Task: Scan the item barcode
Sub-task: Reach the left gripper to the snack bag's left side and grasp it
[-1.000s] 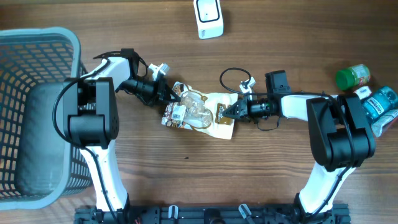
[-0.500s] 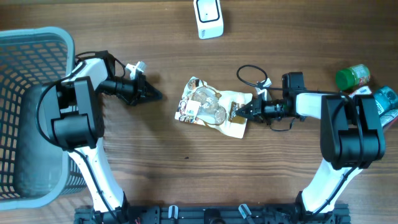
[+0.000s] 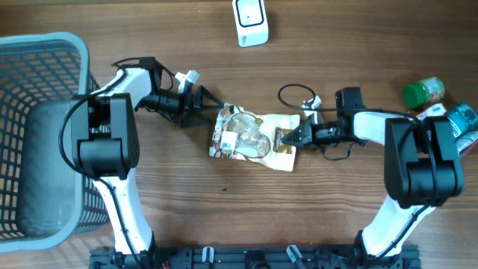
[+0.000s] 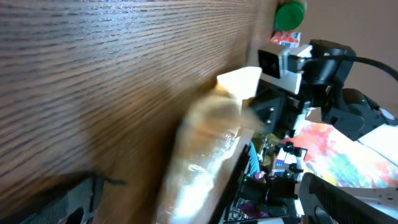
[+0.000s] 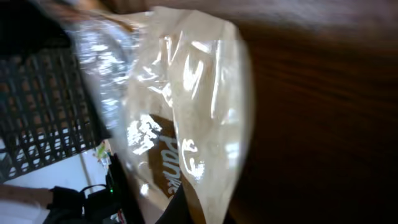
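The clear-and-tan crinkly plastic snack packet (image 3: 250, 137) is lying flat near the middle of the brown wooden table (image 3: 224, 217). Its white barcode label (image 3: 222, 140) is facing up at the left end, which is probably why the arms are handling it from the ends, not from above.

The right gripper (image 3: 293, 137) is pinching the packet's right edge with its jaws pressed together, seemingly anchoring it so it can be lifted or turned. The left gripper (image 3: 208, 107) is hovering just beside the upper left corner. The left wrist view is showing its fingers spread wide with the packet between them, gripping nothing.

The white boxy scanner (image 3: 250, 21) is sitting at the far edge of the table, well apart from the packet, with bare wood between them. That is giving an open path for carrying the label toward it. The grey-blue plastic mesh basket (image 3: 52, 41) is filling the left side behind the left arm. A green-lidded jar (image 3: 423, 92) and a blue-labelled bottle (image 3: 459, 119) are crowding the far right, beyond the right arm. Any swing that way looks tight.
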`<action>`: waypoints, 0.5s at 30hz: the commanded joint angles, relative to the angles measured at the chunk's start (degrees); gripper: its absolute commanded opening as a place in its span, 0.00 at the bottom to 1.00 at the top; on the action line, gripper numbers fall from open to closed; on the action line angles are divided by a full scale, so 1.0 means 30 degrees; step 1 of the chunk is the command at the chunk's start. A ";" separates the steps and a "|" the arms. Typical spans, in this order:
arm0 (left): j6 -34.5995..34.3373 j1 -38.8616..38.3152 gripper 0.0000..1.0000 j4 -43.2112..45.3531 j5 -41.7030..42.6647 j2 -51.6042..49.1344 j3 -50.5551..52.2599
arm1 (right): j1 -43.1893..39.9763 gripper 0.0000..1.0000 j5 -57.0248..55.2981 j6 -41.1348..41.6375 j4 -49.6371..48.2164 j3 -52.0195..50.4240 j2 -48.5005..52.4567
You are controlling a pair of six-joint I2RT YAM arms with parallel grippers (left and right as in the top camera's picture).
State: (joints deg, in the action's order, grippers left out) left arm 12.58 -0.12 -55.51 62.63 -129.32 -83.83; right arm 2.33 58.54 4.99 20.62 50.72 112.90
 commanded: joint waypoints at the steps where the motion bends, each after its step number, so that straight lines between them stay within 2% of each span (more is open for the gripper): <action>1: 0.0175 -0.0029 1.00 0.0168 -0.0678 -0.0291 0.0138 | 0.0022 0.05 0.2798 -0.0729 0.0000 0.0831 -0.1836; 8: 0.0175 -0.0029 1.00 0.0306 -0.0750 -0.0291 0.0138 | 0.0022 0.05 0.5355 -0.1005 -0.0007 0.0831 -0.4320; 13: 0.0175 -0.0036 1.00 0.0291 -0.0736 -0.0291 0.0138 | 0.0029 0.04 0.1107 -0.1246 0.1894 0.0809 -0.4313; 15: 0.0175 -0.0051 1.00 0.0284 -0.0736 -0.0291 0.0138 | 0.0022 0.05 0.0619 -0.1508 0.2346 0.0809 -0.4313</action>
State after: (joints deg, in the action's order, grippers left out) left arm 12.60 -0.12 -55.00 62.89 -129.32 -83.83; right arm 2.31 64.79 2.68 26.74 52.31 101.01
